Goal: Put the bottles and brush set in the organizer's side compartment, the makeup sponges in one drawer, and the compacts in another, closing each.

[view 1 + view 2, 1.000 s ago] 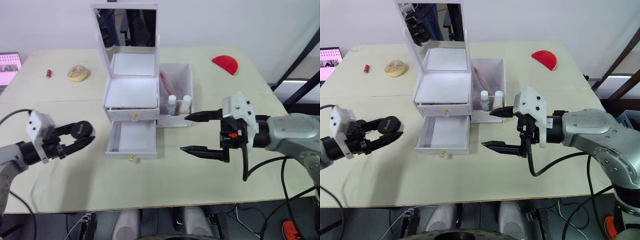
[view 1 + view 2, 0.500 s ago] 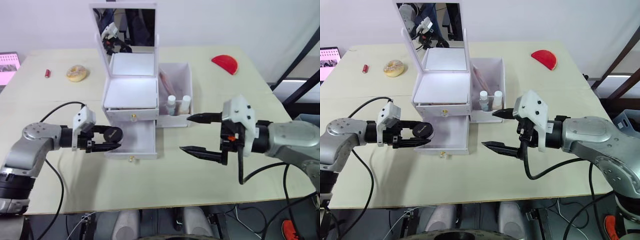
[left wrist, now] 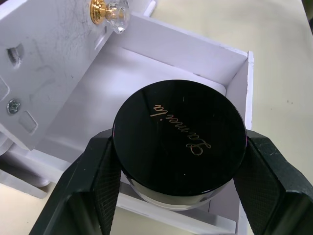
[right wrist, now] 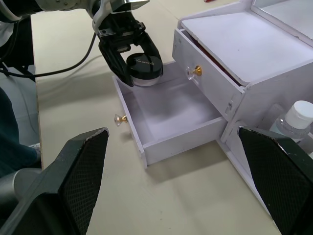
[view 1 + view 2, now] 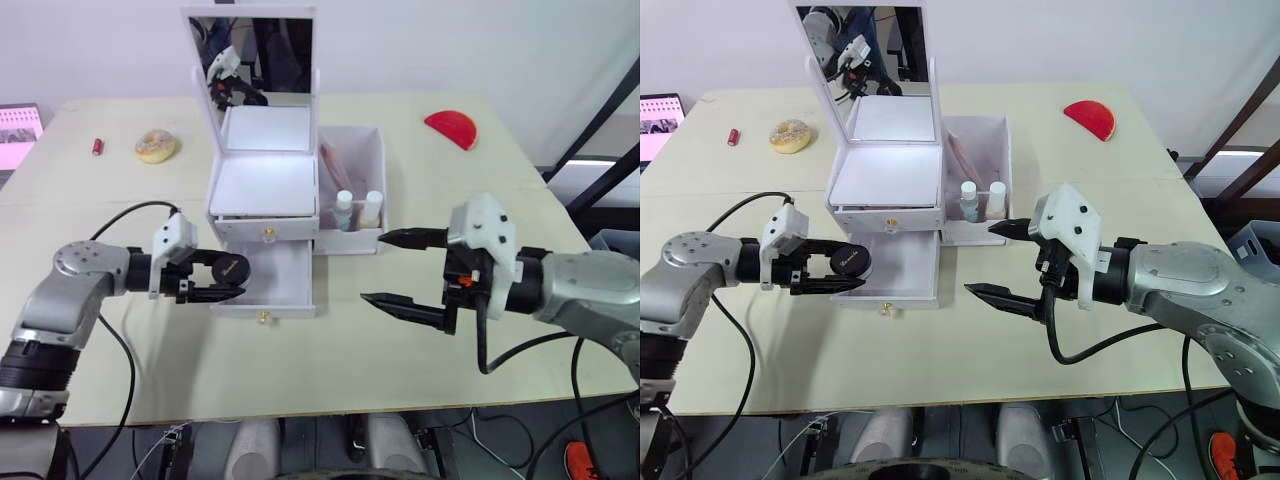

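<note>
Left gripper [image 5: 222,279] is clamped on a black compact [image 3: 179,138] over the left wall of the open lower drawer [image 4: 171,112]. Letting go here could catch that wall and tip the compact onto the table [image 5: 330,370]; it seems only partly over the cavity (depth is hard to judge). Right gripper [image 5: 400,270] hangs wide apart, empty, right of the organizer [image 5: 265,185].

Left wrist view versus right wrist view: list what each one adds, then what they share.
Left wrist adds: the gold script on the compact and a screw beside the drawer. Right wrist adds: the lower knob, a bottle and the open right gripper. Shared: the compact held by the left gripper over the open drawer, and the upper knob.
</note>
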Controlling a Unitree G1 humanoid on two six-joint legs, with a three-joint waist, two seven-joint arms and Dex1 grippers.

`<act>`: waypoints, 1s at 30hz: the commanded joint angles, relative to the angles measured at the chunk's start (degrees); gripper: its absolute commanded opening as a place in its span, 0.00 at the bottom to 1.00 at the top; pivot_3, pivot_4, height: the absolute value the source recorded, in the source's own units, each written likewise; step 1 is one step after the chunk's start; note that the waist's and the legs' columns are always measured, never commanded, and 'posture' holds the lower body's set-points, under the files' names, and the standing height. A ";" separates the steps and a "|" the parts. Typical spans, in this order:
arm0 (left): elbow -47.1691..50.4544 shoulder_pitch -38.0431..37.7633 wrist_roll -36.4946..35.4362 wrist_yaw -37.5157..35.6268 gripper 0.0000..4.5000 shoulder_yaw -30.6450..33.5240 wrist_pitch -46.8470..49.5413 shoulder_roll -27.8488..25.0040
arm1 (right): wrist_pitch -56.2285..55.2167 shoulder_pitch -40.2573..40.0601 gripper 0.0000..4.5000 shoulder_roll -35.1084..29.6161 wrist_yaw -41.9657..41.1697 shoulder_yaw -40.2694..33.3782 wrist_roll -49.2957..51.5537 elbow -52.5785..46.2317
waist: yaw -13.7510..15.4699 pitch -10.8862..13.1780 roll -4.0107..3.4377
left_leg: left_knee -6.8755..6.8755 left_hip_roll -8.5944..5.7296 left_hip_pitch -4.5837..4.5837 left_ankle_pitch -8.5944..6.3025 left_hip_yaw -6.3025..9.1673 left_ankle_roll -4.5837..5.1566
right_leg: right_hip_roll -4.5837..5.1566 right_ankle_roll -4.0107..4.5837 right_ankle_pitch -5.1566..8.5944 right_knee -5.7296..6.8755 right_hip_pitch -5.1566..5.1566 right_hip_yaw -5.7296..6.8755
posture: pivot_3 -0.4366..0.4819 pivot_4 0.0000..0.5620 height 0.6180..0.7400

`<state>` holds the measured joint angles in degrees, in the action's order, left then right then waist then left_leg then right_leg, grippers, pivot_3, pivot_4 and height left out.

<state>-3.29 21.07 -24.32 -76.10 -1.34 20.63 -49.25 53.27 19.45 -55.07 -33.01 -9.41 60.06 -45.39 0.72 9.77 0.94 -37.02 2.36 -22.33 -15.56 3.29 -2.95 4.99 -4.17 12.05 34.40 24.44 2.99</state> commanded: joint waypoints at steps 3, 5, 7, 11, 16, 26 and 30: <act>0.68 1.32 0.33 0.62 0.99 0.19 0.75 0.46 | -1.02 0.32 1.00 -0.29 -0.06 -0.89 0.19 -0.98 | 0.05 0.00 0.00 | -0.01 0.00 0.00 0.00 0.00 0.00 | 0.00 -0.01 0.01 0.01 0.00 0.00 | 0.48 0.27 1.00; 0.83 1.53 0.26 0.93 0.99 0.32 1.13 0.73 | -1.10 0.34 1.00 -0.22 -0.12 -0.83 0.08 -0.95 | 0.05 0.00 0.00 | -0.03 0.00 0.01 0.00 0.02 0.00 | 0.00 -0.02 0.01 0.03 -0.01 0.00 | 0.48 0.27 1.00; 0.81 1.69 0.19 1.07 0.99 0.47 1.37 0.81 | -1.19 0.26 1.00 -0.19 -0.19 -0.85 0.03 -0.96 | -0.01 0.00 0.00 | -0.04 0.00 0.01 0.00 0.02 0.00 | 0.00 -0.04 0.03 0.03 -0.01 0.00 | 0.48 0.27 1.00; 0.48 2.28 -0.17 1.45 0.99 0.97 2.02 1.06 | -1.34 0.19 1.00 -0.15 -0.33 -0.71 -0.25 -0.85 | -0.01 0.00 0.00 | -0.02 0.00 0.01 0.00 0.02 0.00 | -0.01 -0.01 0.01 0.03 -0.01 0.00 | 0.48 0.27 1.00; 0.83 2.52 -1.02 1.66 0.99 1.64 3.54 0.95 | -1.51 0.32 1.00 -0.04 -0.46 -0.43 -0.57 -0.68 | -0.02 0.00 0.00 | -0.02 0.00 0.01 0.00 0.02 0.00 | -0.01 0.01 -0.01 0.03 -0.01 0.00 | 0.48 0.27 1.00; 3.43 -0.26 -1.93 2.41 0.99 5.01 5.34 -1.02 | -1.60 0.70 1.00 0.36 -0.49 0.20 -0.71 -0.36 | -0.07 0.00 0.00 | -0.02 0.01 0.01 0.00 0.02 0.00 | -0.02 0.00 0.00 0.03 -0.01 0.00 | 0.48 0.27 1.00; 4.93 -1.36 -3.21 1.90 0.99 5.83 6.59 -2.21 | -1.76 0.93 1.00 0.48 -0.63 0.56 -0.80 -0.17 | 0.00 0.00 0.00 | -0.02 0.01 0.01 0.00 0.02 0.00 | -0.02 0.00 0.00 0.02 -0.01 0.00 | 0.48 0.27 1.00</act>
<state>-0.72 19.66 -26.12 -73.75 1.88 26.70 -50.11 52.82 19.60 -54.87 -33.37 -8.03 59.28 -44.91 0.72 9.77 0.94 -37.05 2.37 -22.33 -15.56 3.31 -2.95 4.97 -4.17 12.05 34.42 24.42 2.99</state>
